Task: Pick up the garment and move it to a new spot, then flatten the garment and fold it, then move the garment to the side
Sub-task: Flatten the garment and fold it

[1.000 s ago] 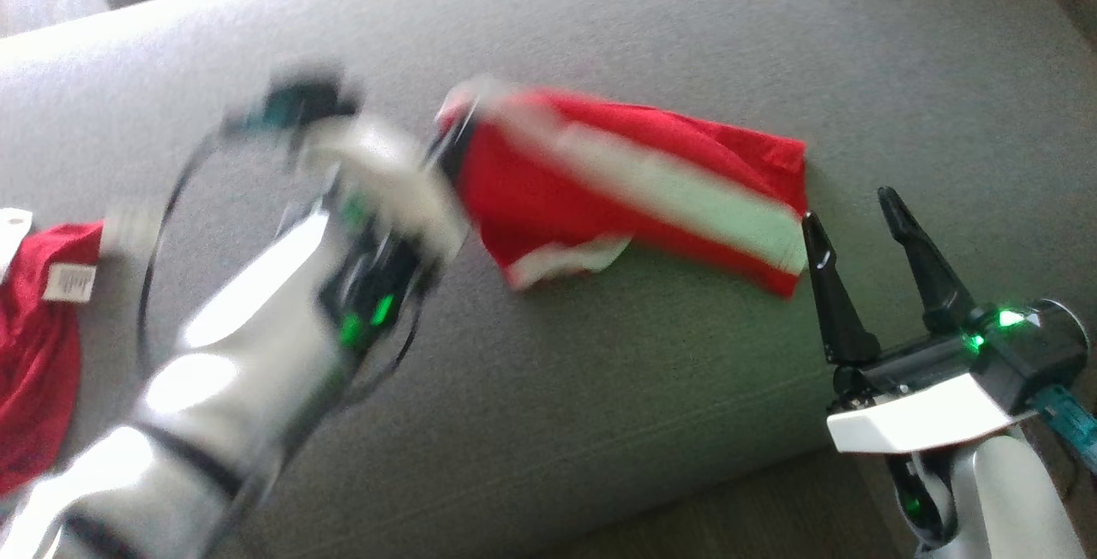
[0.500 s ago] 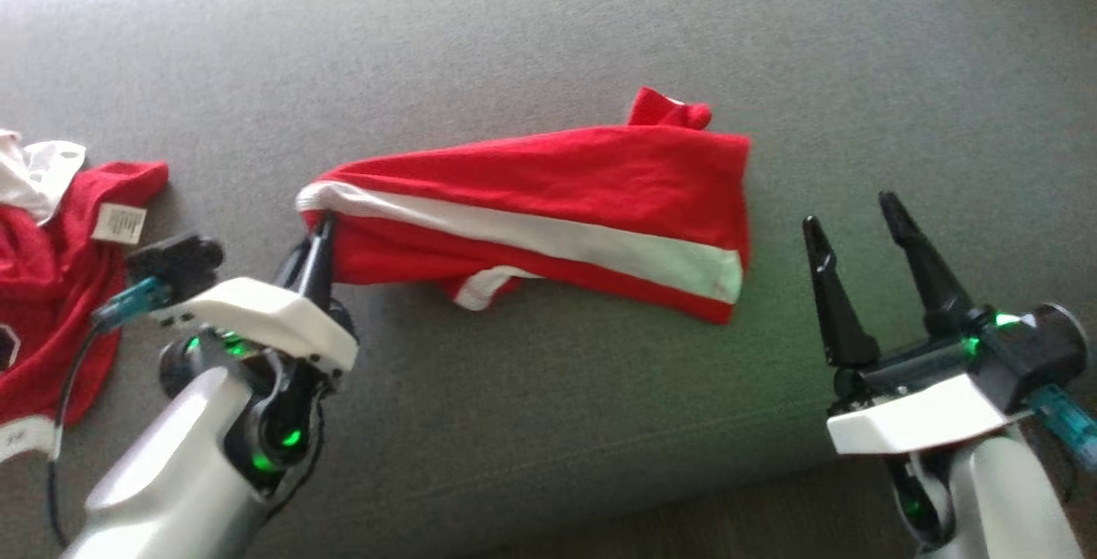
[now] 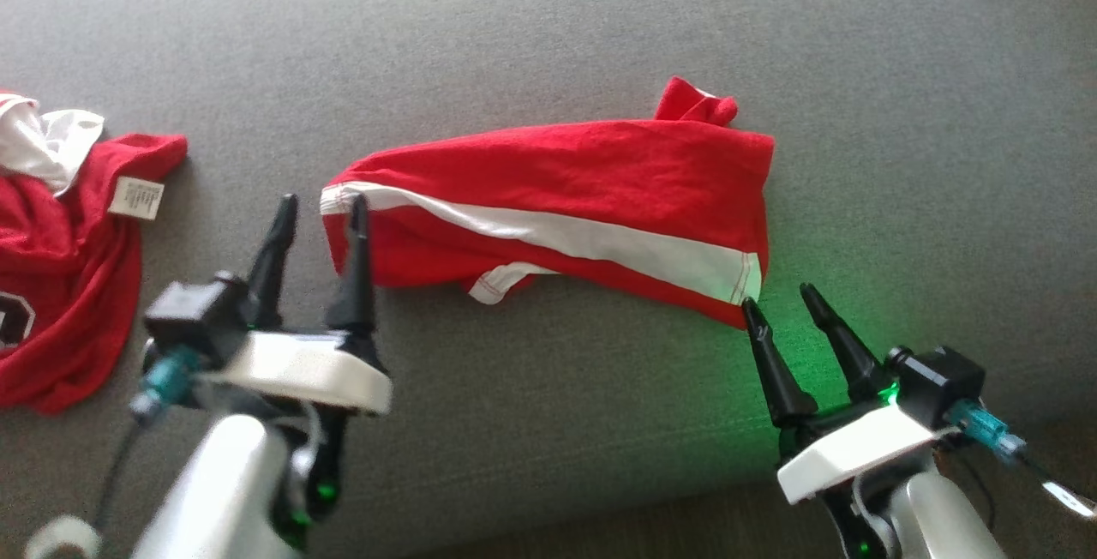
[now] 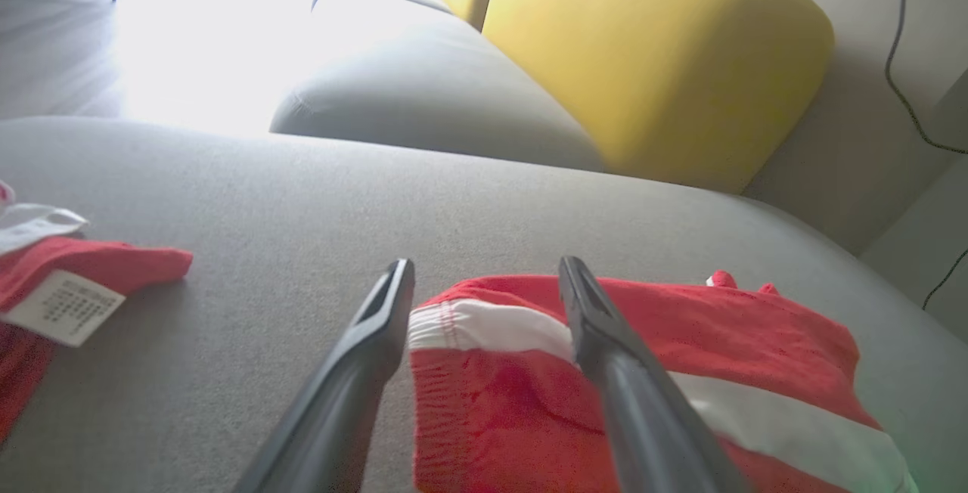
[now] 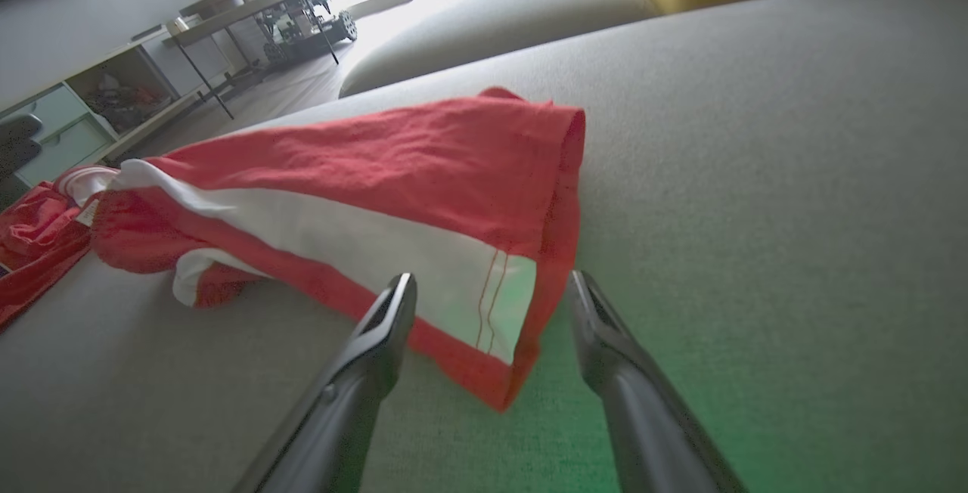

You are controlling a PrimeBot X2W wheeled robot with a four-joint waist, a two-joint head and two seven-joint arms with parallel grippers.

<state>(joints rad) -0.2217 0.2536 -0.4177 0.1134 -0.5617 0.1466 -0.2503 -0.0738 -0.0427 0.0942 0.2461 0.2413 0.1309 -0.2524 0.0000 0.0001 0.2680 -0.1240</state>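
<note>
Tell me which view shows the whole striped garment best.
Head view: the garment lies whole on the grey cushion, both ends in frame. Left wrist view gives its waistband end close up, partly behind a finger; right wrist view shows it foreshortened from the hem corner.

The red shirt (image 3: 68, 285) runs off the head view's left edge, the print on its label (image 3: 137, 197) too small to read. The left wrist view's bottom edge crops the red shorts (image 4: 491, 417).

A second red garment (image 3: 60, 285) with a white label (image 3: 137, 197) lies crumpled well left of the left pincer (image 3: 323, 201) on the grey sofa seat (image 3: 548, 19). A yellow cushion (image 4: 658, 62) stands far beyond its tips.
</note>
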